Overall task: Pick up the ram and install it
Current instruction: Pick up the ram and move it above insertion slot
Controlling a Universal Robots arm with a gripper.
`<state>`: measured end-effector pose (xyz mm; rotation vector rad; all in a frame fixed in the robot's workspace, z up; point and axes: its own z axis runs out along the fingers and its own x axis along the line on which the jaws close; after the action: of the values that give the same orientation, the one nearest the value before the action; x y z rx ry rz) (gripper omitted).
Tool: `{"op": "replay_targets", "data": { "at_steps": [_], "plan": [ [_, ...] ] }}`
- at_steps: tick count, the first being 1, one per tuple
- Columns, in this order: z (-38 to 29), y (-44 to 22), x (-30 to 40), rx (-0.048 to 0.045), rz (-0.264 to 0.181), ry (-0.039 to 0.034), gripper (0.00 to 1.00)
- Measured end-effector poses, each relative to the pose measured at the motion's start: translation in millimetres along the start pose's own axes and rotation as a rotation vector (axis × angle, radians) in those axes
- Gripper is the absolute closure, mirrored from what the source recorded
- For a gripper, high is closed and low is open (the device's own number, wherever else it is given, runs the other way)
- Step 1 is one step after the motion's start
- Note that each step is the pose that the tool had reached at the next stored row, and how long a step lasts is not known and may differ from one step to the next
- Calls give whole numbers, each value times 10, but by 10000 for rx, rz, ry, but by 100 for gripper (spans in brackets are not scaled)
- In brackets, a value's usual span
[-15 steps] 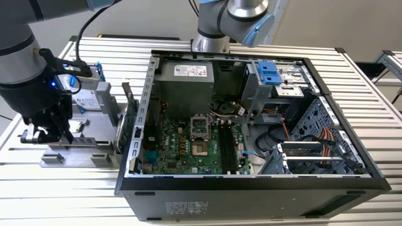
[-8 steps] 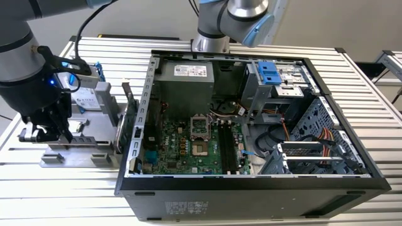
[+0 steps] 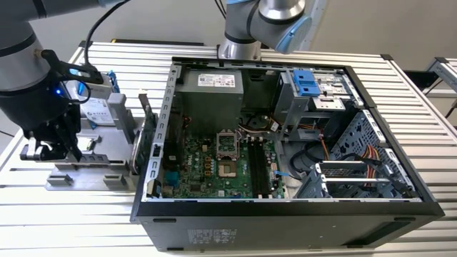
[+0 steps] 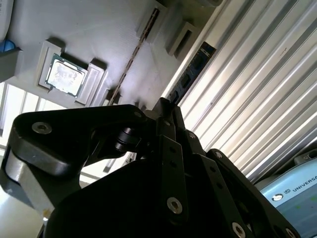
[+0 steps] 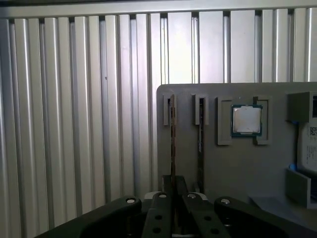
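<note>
Fingers (image 5: 179, 187): drawn almost together and closed on the exposed edge of a long, thin dark-blue circuit-board ram (image 5: 172, 144) (image 4: 192, 70), as seen in both wrist views.
Gripper (image 5: 173, 191) (image 4: 168, 111) (image 3: 55, 152): a black two-finger gripper with linked arms, held low over a flat grey plastic holder plate (image 5: 233, 173) (image 4: 99, 29) (image 3: 61, 179).
Ram: stood on edge in the outermost slot of the holder plate, directly between the fingers and not yet lifted out.
Neighbouring slot: a second thin stick (image 5: 200, 139) (image 4: 132, 59) is seen edge-on, just beside the fingers and parallel with the ram.
Processor: a square silver chip with a green rim (image 5: 246, 120) (image 4: 63, 75) is laid flat in a recess beyond the second stick, farther from the fingers.
Table: a silver ribbed aluminium table (image 5: 74, 124) (image 3: 64, 225) lies beneath the holder plate.
Computer: an open black tower case (image 3: 286, 214) is laid on its side well apart from the fingers, towards the exterior view's right. A green motherboard (image 3: 207, 171) is exposed inside it.
</note>
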<state>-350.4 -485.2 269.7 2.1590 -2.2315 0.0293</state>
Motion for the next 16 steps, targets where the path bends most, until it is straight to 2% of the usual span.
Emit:
{"op": "replay_targets", "data": {
  "at_steps": [16],
  "plan": [
    [-73, 2, 2, 0, 1, 1, 100]
  ]
}}
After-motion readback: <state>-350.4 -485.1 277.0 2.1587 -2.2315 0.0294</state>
